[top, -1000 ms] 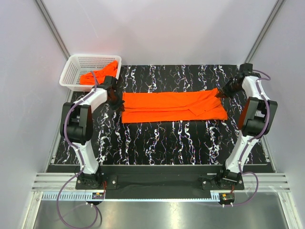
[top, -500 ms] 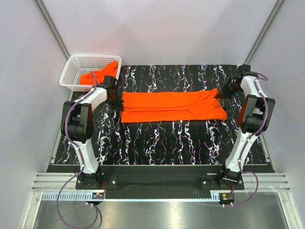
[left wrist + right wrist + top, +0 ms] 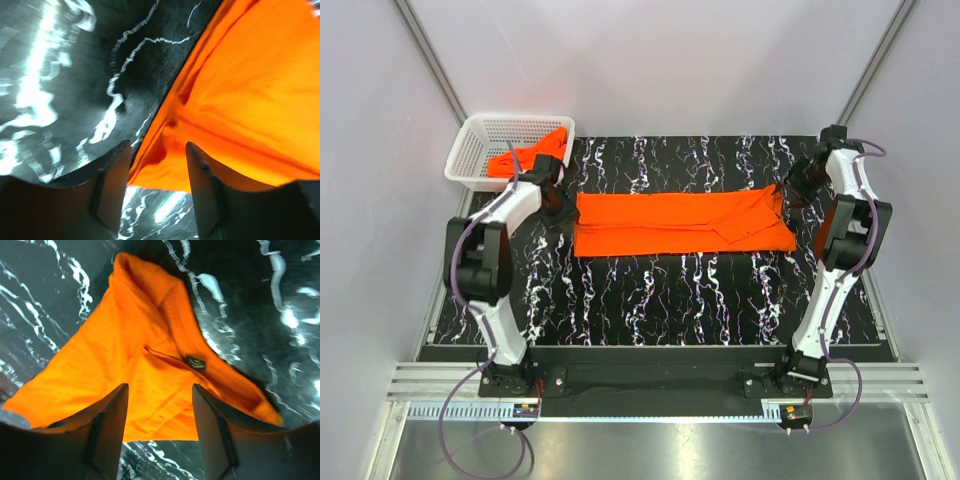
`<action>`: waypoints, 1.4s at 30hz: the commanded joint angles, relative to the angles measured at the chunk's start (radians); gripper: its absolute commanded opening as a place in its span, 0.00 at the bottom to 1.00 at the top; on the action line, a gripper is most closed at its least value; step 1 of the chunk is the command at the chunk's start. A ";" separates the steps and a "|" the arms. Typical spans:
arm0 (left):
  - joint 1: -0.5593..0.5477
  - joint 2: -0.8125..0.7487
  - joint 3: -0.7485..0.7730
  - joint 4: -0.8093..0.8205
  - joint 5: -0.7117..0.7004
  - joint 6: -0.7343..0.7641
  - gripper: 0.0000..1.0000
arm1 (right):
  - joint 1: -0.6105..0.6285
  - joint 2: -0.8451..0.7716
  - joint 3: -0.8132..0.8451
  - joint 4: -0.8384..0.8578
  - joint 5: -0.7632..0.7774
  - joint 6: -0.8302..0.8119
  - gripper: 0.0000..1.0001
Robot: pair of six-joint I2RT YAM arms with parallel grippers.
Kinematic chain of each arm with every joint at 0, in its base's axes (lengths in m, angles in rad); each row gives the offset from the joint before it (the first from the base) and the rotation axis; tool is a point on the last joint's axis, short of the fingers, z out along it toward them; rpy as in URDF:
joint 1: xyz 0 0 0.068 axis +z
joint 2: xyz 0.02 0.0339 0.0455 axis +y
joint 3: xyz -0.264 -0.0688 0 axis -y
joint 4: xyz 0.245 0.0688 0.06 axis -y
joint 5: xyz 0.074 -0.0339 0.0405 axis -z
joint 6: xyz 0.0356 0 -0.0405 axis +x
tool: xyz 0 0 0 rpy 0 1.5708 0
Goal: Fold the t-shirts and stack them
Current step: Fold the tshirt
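An orange t-shirt (image 3: 680, 222) lies as a long folded band across the black marbled table. My left gripper (image 3: 563, 207) hangs at its left end, jaws open, the cloth's edge (image 3: 165, 165) lying on the table just beyond the fingertips (image 3: 157, 152). At the shirt's right end my right gripper (image 3: 792, 190) is open too. In the right wrist view the collar with its label (image 3: 196, 363) lies loose ahead of the gripper (image 3: 160, 392), nothing pinched. Another orange t-shirt (image 3: 527, 156) lies bunched in the basket.
A white mesh basket (image 3: 480, 140) stands at the table's far left corner. The black marbled table top (image 3: 660, 295) stretches toward the arm bases. White walls close in on both sides and the back.
Both grippers have opened and let go of the shirt's ends. The right gripper has come down a little; the shirt's right corner has dropped flat.
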 commanded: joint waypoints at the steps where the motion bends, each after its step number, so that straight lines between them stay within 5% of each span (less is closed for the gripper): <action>1: 0.006 -0.205 -0.023 0.000 -0.124 0.094 0.54 | 0.012 -0.085 0.016 -0.090 0.105 -0.034 0.62; 9: -0.051 -0.271 -0.137 0.095 0.110 0.094 0.34 | 0.286 -0.302 -0.231 0.043 0.059 -0.019 0.60; 16: -0.184 -0.130 -0.079 0.117 0.201 0.129 0.26 | 0.475 -0.298 -0.359 0.129 0.018 0.020 0.28; 22: -0.186 -0.011 -0.014 0.114 0.238 0.149 0.24 | 0.499 -0.242 -0.373 0.161 0.036 0.009 0.02; 42: -0.140 0.082 -0.012 0.060 0.224 0.209 0.23 | 0.499 -0.095 -0.276 0.190 0.090 0.038 0.00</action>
